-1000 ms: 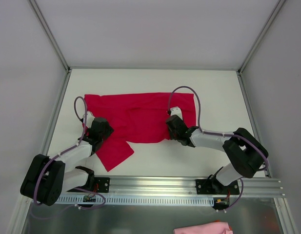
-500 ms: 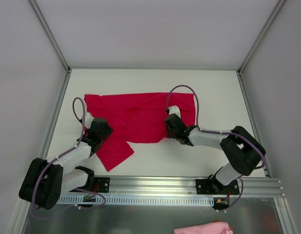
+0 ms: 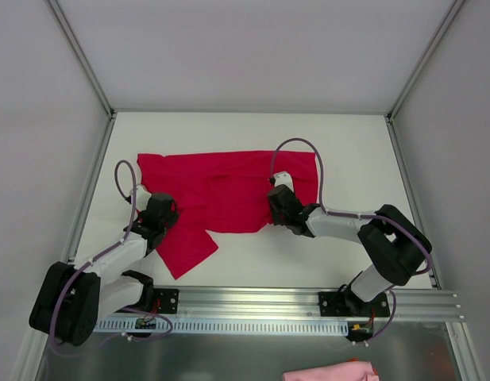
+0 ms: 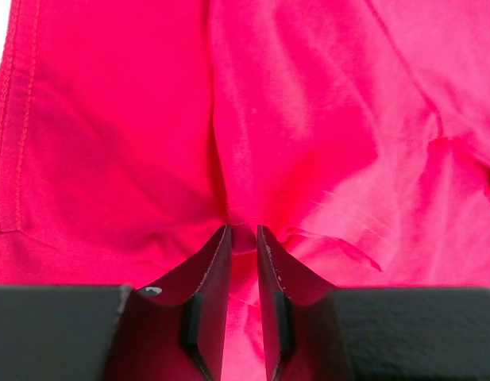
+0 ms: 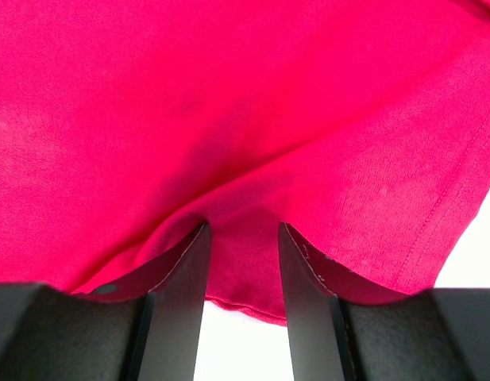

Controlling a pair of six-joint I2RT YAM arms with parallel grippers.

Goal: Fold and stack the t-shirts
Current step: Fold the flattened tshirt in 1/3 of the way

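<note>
A crimson-red t-shirt [image 3: 229, 186] lies spread across the white table, with one flap hanging toward the front left. My left gripper [image 3: 161, 208] is low over the shirt's left part. In the left wrist view its jaws are nearly together, pinching a ridge of red cloth [image 4: 308, 119] at the tips of the gripper [image 4: 243, 230], and creases radiate from there. My right gripper [image 3: 275, 198] sits at the shirt's front hem right of centre. In the right wrist view the gripper [image 5: 243, 226] has its jaws apart, straddling the hem [image 5: 245, 298], with cloth lying between them.
Grey enclosure walls stand on the left [image 3: 38, 159], back and right. A metal rail [image 3: 308, 302] with both arm bases runs along the near edge. A pink cloth [image 3: 330, 371] lies below the rail at the bottom right. Bare white table [image 3: 308, 254] shows in front of the shirt.
My left gripper has crept a little to the left and nearer on the shirt. My right gripper shifted slightly left, then held. The shirt's outline looks much the same.
</note>
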